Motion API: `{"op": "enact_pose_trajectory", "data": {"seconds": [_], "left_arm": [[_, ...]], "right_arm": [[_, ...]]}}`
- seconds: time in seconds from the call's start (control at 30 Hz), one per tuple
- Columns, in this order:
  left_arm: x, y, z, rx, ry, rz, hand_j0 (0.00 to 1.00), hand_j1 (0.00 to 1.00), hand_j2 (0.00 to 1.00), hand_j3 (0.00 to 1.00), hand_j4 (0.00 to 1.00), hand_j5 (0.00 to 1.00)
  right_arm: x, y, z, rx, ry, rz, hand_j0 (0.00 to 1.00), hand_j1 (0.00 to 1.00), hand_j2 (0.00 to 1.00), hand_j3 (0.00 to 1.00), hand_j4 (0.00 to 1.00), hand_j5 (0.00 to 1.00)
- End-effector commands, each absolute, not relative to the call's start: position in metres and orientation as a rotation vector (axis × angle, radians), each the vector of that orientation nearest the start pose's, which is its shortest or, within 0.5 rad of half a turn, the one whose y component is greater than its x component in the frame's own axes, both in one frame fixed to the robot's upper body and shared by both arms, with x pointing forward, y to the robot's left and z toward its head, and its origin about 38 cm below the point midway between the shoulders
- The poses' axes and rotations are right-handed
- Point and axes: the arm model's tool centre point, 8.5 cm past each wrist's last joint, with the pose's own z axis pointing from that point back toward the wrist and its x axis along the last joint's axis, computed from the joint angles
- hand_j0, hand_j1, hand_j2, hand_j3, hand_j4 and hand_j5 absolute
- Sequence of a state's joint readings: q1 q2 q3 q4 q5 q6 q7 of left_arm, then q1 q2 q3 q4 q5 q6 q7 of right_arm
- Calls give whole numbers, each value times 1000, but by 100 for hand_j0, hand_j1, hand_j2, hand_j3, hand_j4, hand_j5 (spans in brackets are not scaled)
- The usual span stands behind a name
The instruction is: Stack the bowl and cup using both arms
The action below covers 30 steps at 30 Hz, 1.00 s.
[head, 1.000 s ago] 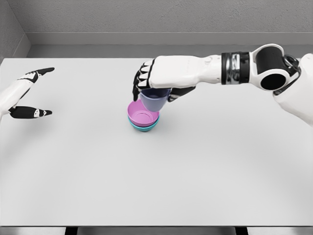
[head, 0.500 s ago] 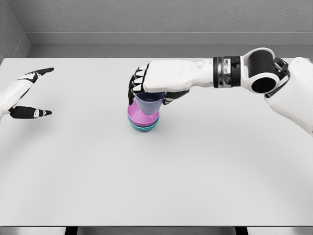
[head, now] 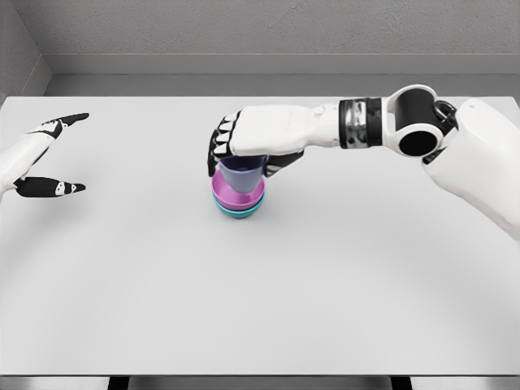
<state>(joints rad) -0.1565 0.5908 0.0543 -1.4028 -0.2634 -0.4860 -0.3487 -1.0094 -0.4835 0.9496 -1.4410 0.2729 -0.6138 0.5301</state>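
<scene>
Right hand (head: 248,145) clamped on lavender cup (head: 240,174), lowered into pink bowl (head: 237,195) | pink bowl nested in teal bowl (head: 239,212) | left hand (head: 41,158) spread, holding nothing, far left | progress: bowls stacked, cup apparently near seated, release remaining | surface: white table (head: 260,301) | room: grey wall (head: 244,28) behind

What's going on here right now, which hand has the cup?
The right hand grips the lavender plastic cup from above, with its fingers curled over the rim. The cup sits low inside the pink plastic bowl, which is nested in a teal plastic bowl near the middle of the white table. Whether the cup's base already touches the pink bowl cannot be told. The left hand rests open at the table's left edge, holding nothing.
</scene>
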Motion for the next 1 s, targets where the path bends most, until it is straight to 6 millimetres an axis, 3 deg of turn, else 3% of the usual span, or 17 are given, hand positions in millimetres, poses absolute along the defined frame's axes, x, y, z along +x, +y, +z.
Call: {"op": "enact_pose_trajectory", "data": {"seconds": [0.0, 0.37, 0.4, 0.47, 0.77, 0.93, 0.97], "left_arm": [[392, 406, 167, 498, -1669, -1129, 100, 100, 100, 100, 100, 100], [392, 405, 167, 495, -1670, -1129, 100, 100, 100, 100, 100, 100], [392, 405, 167, 495, -1670, -1129, 100, 100, 100, 100, 100, 100], [392, 405, 167, 495, -1670, -1129, 100, 100, 100, 100, 100, 100], [392, 404, 166, 493, -1673, -1127, 100, 100, 100, 100, 100, 100], [393, 401, 168, 491, -1682, -1132, 100, 100, 100, 100, 100, 100], [393, 401, 168, 492, -1681, -1131, 100, 100, 100, 100, 100, 100]], "right_arm": [[444, -97, 275, 86, 2031, -2640, 67, 67, 67, 67, 67, 67], [449, -90, 268, 92, 2024, -2659, 70, 70, 70, 70, 70, 70], [449, -90, 268, 92, 2024, -2659, 74, 74, 74, 74, 74, 74], [450, -91, 267, 92, 2029, -2661, 98, 98, 98, 98, 98, 98], [451, -93, 267, 93, 2029, -2666, 100, 100, 100, 100, 100, 100], [460, -128, 275, 188, 2038, -2711, 100, 100, 100, 100, 100, 100], [463, -146, 277, 236, 2029, -2740, 100, 100, 100, 100, 100, 100]]}}
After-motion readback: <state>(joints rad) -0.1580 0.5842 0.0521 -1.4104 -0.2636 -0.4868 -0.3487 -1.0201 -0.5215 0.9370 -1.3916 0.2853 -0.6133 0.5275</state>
